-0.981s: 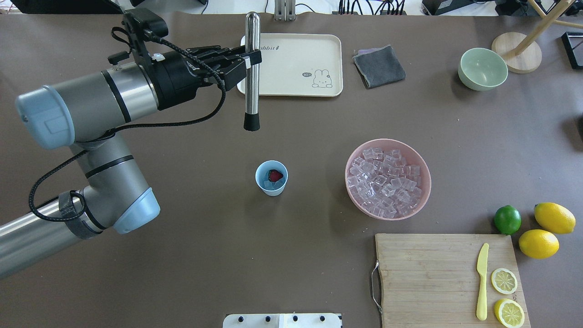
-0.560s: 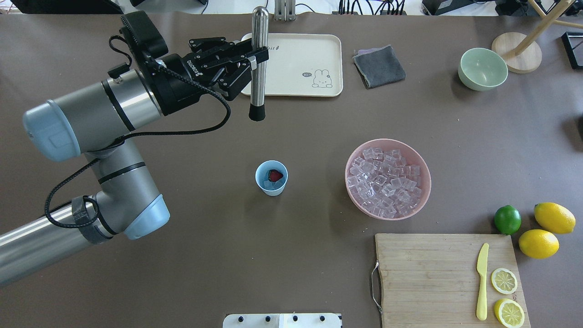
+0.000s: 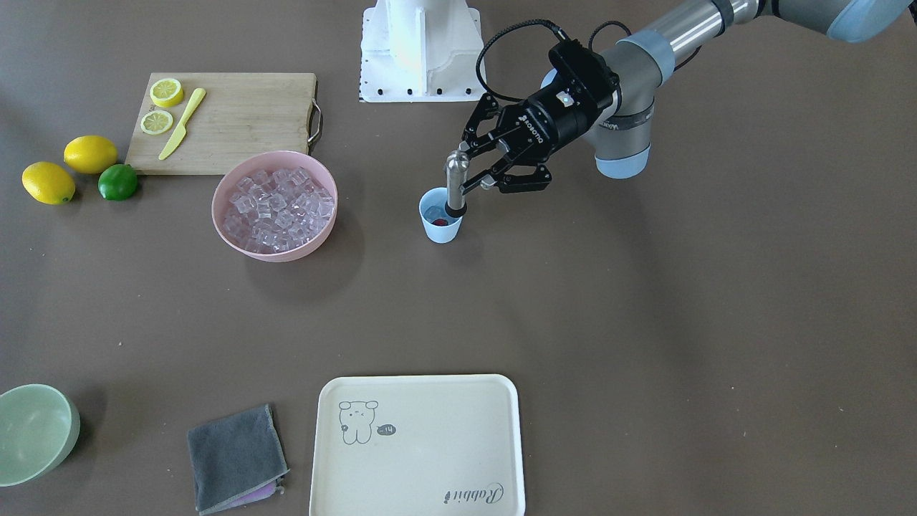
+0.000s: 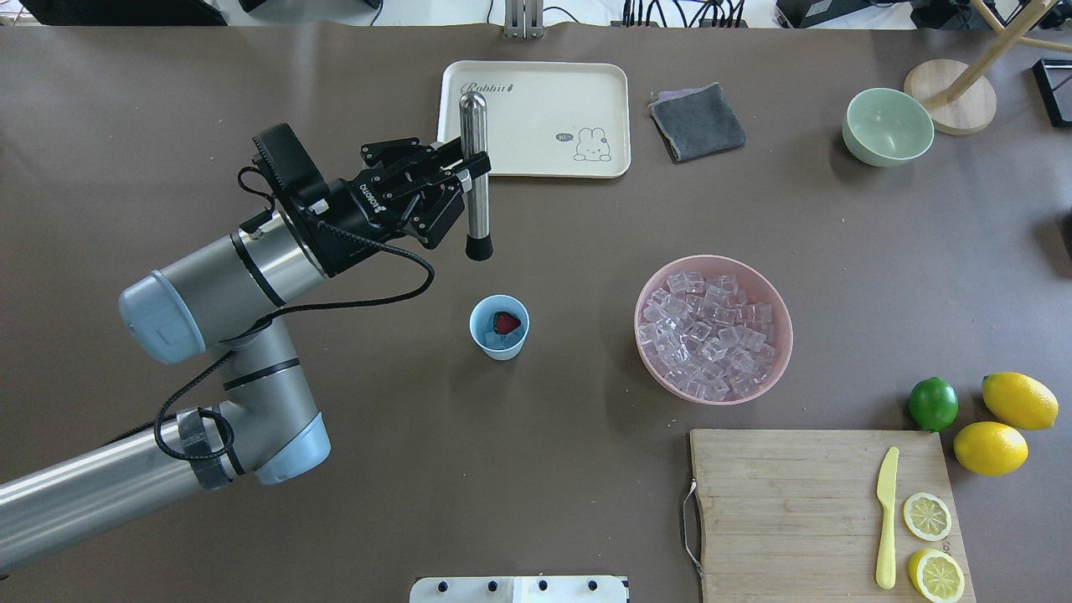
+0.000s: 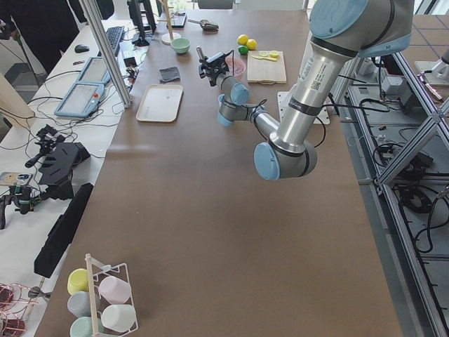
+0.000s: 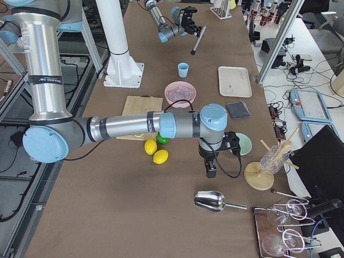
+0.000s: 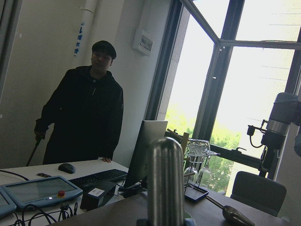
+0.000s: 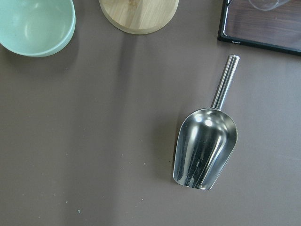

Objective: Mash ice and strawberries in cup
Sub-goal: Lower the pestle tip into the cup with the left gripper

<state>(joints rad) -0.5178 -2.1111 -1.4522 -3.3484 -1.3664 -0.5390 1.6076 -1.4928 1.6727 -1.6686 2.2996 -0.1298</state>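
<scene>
You have one cup [image 4: 503,353] mid-bench holding one strawberry [image 4: 506,322] on ice [image 4: 492,339]. Left gripper [image 4: 465,180] clamps one steel muddler [image 4: 476,167] nearby. One tray [image 4: 536,126] reads "Rabbit". Right gripper [image 6: 210,170]: jaws unclear.

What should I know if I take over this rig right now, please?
Left tool: shut on the muddler, held in the air, not yet in the cup.
Right tool: off to the side near the scoop; whether it is open or shut cannot be told.
The cup holds the strawberry and some ice; more ice sits in the pink bowl.
Done: cup loaded, muddler in hand.
Left: lower the muddler into the cup and mash.
</scene>
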